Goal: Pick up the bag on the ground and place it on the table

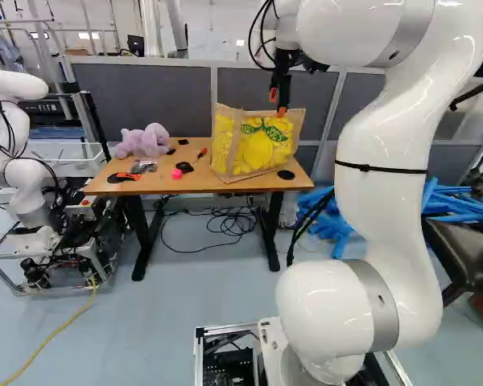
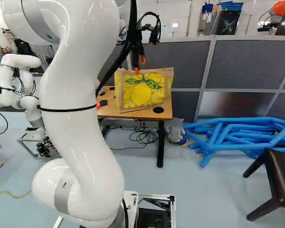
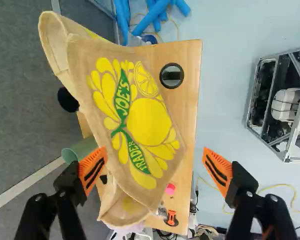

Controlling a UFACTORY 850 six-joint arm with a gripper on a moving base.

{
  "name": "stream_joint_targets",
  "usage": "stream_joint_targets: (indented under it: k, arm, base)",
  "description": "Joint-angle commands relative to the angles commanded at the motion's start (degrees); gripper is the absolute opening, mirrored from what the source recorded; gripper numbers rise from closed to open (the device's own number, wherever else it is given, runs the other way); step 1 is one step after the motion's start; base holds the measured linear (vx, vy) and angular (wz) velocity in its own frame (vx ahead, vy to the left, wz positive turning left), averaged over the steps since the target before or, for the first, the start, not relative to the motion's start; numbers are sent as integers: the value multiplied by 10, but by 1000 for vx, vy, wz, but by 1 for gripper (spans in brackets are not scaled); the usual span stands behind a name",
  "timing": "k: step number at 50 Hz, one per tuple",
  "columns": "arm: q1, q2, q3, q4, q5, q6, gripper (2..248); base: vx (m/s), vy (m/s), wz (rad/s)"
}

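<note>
Pincer (image 1: 278, 103) is hanging higher than the table (image 3: 190, 65), fingers standing wide apart | bag (image 3: 132, 120) is standing on the table, ahead of the pincer | black disc (image 3: 171, 75) is lying ahead too, beside the bag | plush (image 1: 145, 141) is sitting off to the pincer's one side, blue tubes (image 2: 228, 135) lying off to its other.

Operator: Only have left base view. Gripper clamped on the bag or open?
Observer: Open. Wrist view has the gripper with its two orange pads wide apart, not closed on the bag.
Operator: Anything behind the bag I can't see?
Observer: Yes, a green cylinder past its far side, toward the gray partition.
Operator: Black disc by the bag, is the bag on it?
Observer: No. Wrist view shows a thin strip of bare tabletop between the disc and the bag.
</note>
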Motion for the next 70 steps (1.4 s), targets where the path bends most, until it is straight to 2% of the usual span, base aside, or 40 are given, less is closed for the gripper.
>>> stream_joint_targets:
  k: [45,70]
  arm:
    - [0,0,0,0,0,0,247]
    - [0,0,0,0,0,0,247]
  base:
    - [-226,2,37]
    - [-9,0,0]
